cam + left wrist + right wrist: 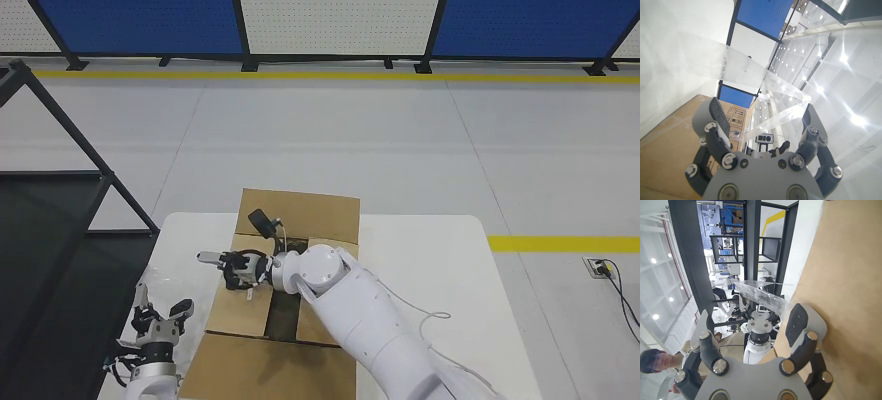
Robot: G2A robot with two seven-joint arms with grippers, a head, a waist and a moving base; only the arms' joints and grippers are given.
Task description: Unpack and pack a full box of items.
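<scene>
Jaws on the left gripper point(762, 106) and the right gripper point(752, 311) both stand wide, gripping nothing. I see the white table point(440, 260) carrying the cardboard box point(300, 210), flaps open. Right gripper: at the box's left flap, one finger just beside the cardboard. Left gripper: near the table's front left corner, beside the box. A strip of clear tape point(745, 70) clings to one of its fingers point(813, 121).

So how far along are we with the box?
Done: the brown cardboard box has its outer flaps spread, and a clear tape strip clings to the open left gripper. In hand: the open right gripper sits beside a flap, holding nothing. Left: lifting items out, then repacking.
</scene>
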